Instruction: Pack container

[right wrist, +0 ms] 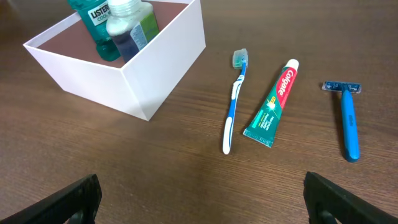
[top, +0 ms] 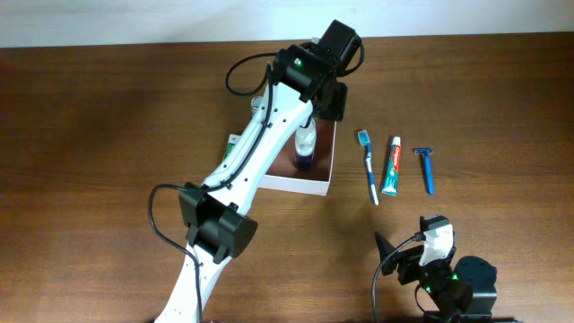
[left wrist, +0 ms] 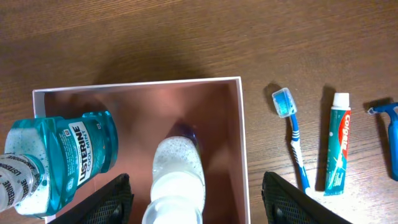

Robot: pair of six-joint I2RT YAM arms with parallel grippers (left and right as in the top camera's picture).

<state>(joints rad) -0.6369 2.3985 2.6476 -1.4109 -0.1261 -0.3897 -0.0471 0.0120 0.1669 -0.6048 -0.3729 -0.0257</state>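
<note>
Brown wood-grain table (top: 108,135). I log four things lying directly on it. The white container (right wrist: 155,68) is ahead-left of the right claw (right wrist: 205,208). The toothbrush (right wrist: 234,102), toothpaste (right wrist: 272,104) and razor (right wrist: 347,118) lie ahead of it, side by side and apart. All three are right of the left claw (left wrist: 196,208).

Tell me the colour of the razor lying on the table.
Blue, handle and head alike. The razor shows best in the right wrist view.

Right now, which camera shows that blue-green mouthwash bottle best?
The left wrist view: the mouthwash bottle sits large at lower left, its Listerine label readable. Overhead, the left arm hides all but a green sliver. The right wrist view cuts off its top, with a white-capped bottle partly in front.
</note>
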